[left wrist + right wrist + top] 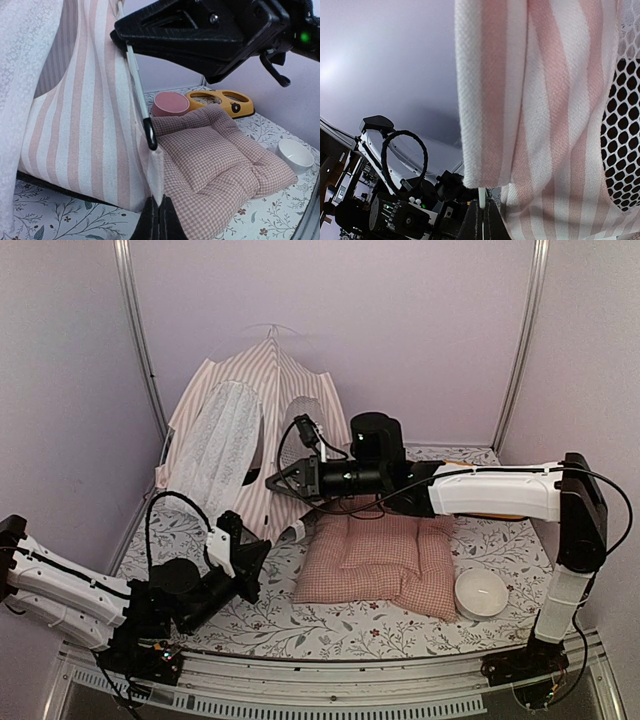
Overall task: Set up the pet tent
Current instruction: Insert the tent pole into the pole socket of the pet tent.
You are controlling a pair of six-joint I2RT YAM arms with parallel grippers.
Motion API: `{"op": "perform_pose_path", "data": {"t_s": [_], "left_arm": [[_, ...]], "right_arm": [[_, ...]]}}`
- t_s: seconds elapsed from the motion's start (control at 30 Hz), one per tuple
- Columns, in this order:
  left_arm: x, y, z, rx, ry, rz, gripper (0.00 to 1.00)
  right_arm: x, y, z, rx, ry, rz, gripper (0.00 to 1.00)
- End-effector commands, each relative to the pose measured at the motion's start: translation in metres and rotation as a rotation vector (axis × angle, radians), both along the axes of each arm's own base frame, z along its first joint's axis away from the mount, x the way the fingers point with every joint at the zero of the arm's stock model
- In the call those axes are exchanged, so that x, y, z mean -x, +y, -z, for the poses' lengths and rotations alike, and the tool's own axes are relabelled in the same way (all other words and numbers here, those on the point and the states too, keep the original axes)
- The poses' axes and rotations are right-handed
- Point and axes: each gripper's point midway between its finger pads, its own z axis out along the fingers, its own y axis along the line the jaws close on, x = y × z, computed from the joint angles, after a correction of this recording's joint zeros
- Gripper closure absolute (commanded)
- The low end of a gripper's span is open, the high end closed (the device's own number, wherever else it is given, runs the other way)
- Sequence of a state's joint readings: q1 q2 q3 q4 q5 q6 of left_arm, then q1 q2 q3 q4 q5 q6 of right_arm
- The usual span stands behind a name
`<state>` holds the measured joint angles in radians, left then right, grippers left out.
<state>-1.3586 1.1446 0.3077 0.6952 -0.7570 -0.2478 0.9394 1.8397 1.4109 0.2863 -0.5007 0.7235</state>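
Observation:
The pink-and-white striped pet tent [235, 430] stands at the back left, its sheer white curtain [215, 445] facing front and its black mesh window [620, 140] on the right side. My left gripper [159, 220] is shut on the tent's lower corner fabric [155, 170], just below the black end of a thin white pole [140, 90]. My right gripper [482, 222] is shut on a white pole [481, 196] where it leaves the striped fabric sleeve [490, 100]. In the top view the right gripper [280, 480] sits at the tent's front right edge, above the left gripper [262, 552].
A pink checked cushion [380, 555] lies right of the tent. A white bowl [481, 592] sits at the front right. A pink bowl [170, 103] and a yellow double feeder [222, 101] stand behind the cushion. Walls close in on the left and back.

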Motion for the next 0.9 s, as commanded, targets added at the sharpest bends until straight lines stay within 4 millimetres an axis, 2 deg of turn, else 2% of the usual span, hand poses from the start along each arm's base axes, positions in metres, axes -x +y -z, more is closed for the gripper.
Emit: {"op": "perform_pose_path", "data": {"t_s": [0.0, 0.87], "left_arm": [[0.045, -0.008, 0.08, -0.29, 0.1, 0.226, 1.0], [0.044, -0.007, 0.065, -0.262, 0.078, 0.217, 1.0]], "right_arm": [[-0.084, -0.069, -0.156, -0.373, -0.257, 0.36, 1.0], [-0.092, -0.058, -0.124, -0.317, -0.235, 0.353, 1.0]]}}
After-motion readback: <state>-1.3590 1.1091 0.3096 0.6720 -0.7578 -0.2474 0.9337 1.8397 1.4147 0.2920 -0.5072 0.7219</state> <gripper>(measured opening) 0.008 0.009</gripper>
